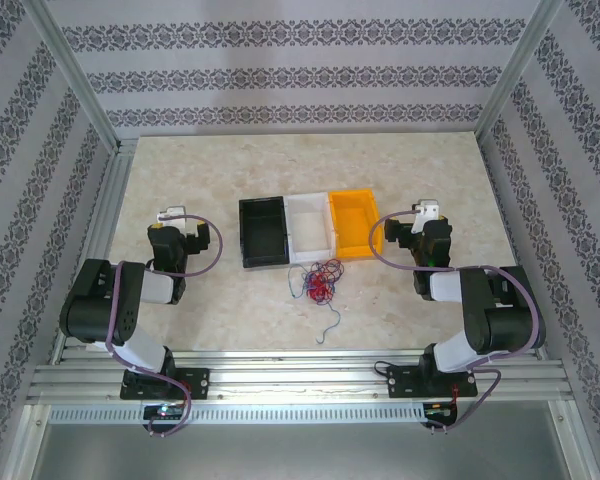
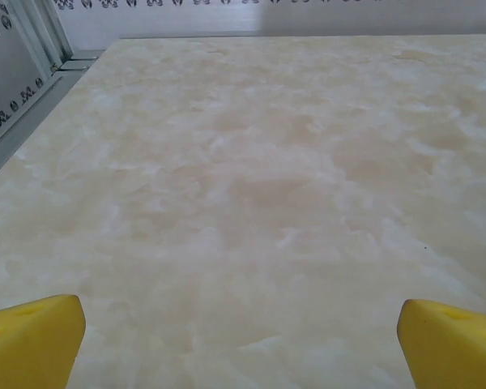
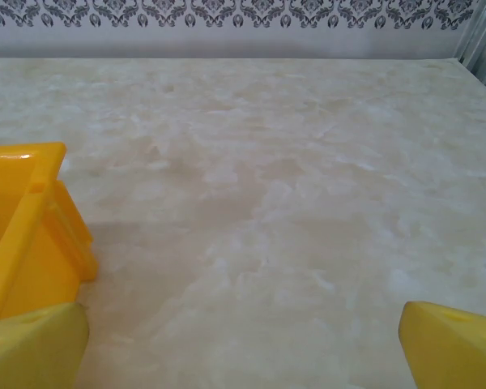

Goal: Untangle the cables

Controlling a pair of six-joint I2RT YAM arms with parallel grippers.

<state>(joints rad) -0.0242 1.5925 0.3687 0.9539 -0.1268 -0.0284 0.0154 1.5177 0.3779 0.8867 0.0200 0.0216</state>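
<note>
Your left gripper [image 1: 172, 214] and right gripper [image 1: 427, 211] stood open, empty; the cables [image 1: 320, 283] lay between them, nearer your right.

Marbled table [image 1: 210, 305]: cables [image 1: 322, 283], black bin [image 1: 263, 263], white bin [image 1: 311, 256], yellow bin [image 1: 353, 251].

Three bins are standing side by side in a row around the middle of the table [image 1: 230, 300]: the left bin [image 1: 263, 230], the middle bin [image 1: 309, 225] and the right bin [image 1: 352, 222], their walls touching. The cables [image 1: 321, 283] are lying in one bunch on the table just before the middle bin, and one loose end is trailing toward the near edge. The left gripper [image 1: 170, 214] is hanging well to the left of the left bin. The right gripper [image 1: 427, 210] is hanging near the right bin, on its right side.
</note>
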